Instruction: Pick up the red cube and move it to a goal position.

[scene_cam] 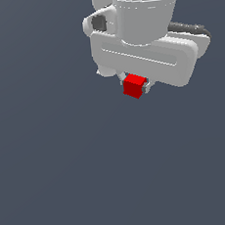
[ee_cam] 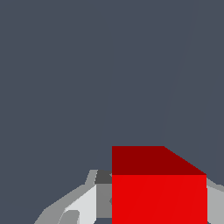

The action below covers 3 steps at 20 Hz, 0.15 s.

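The red cube (scene_cam: 134, 86) is a small bright red block held under the white hand of the arm in the exterior view. My gripper (scene_cam: 135, 85) is shut on the red cube, a short grey finger showing at each side of it. In the wrist view the red cube (ee_cam: 158, 192) fills the space between the fingers (ee_cam: 83, 205), with its darker upper face visible. The cube appears lifted off the dark surface. No goal marker shows in either view.
A plain dark grey-blue surface (scene_cam: 67, 178) fills both views. The white wrist and arm link (scene_cam: 143, 13) rise out of the exterior view's upper edge.
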Tool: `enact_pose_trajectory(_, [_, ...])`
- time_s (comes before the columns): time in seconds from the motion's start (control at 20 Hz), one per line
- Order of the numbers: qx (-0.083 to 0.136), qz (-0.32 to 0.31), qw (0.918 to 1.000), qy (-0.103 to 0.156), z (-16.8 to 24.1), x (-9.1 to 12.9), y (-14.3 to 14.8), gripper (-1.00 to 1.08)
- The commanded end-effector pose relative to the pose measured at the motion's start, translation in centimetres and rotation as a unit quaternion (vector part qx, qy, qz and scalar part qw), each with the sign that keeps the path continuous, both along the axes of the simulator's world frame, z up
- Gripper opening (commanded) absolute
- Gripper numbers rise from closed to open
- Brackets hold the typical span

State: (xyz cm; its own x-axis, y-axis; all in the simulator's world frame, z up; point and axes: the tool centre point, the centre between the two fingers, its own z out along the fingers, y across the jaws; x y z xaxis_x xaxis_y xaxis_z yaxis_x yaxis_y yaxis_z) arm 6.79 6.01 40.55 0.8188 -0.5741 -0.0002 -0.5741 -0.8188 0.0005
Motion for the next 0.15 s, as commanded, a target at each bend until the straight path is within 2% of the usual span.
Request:
enact_pose_trajectory(0.0, [0.0,0.0,1.0,0.0,0.1,0.06,0.02,-1.0])
enact_pose_trajectory(0.1, [0.0,0.0,1.0,0.0,0.06,0.06,0.0,-1.0])
